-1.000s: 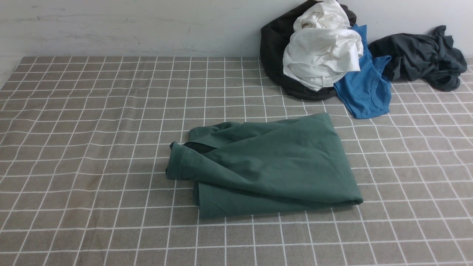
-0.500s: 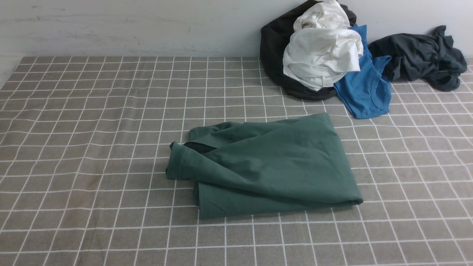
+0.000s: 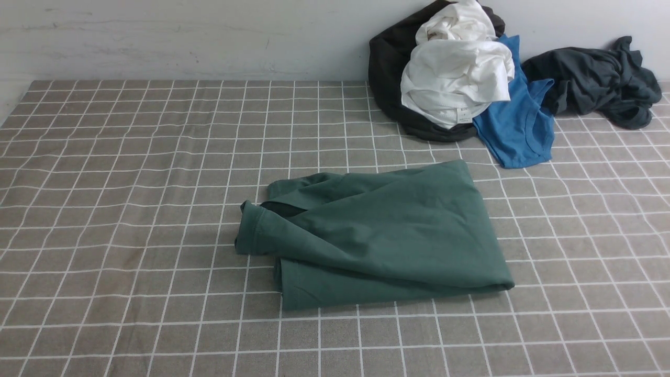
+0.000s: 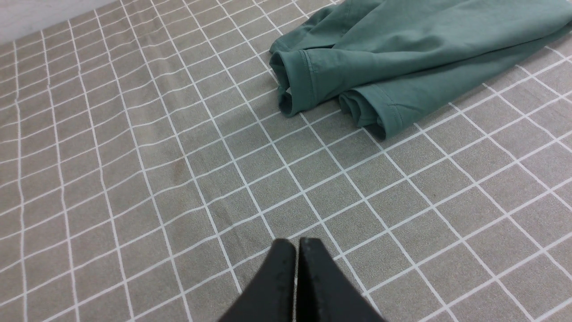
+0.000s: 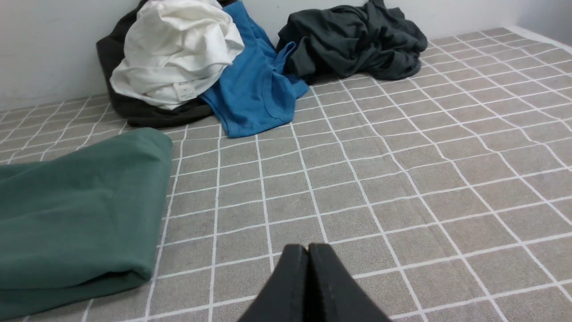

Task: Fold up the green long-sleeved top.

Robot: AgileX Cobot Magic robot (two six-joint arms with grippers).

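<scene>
Green long-sleeved top (image 3: pixel 387 235) folded — untouched

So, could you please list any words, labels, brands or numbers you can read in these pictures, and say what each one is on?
No text can be read anywhere.
White garment: a small sewn-in tag carries faint print, too small and blurred to read.
Green long-sleeved top: no label, logo or print shows as it lies folded.
Blue top, dark garments and checked tablecloth: nothing written.

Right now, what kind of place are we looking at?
Probably a laundry-folding workstation against a plain wall: a table under a checked grey cloth, a folded green top in the middle, and a heap of unfolded clothes at the back.
</scene>
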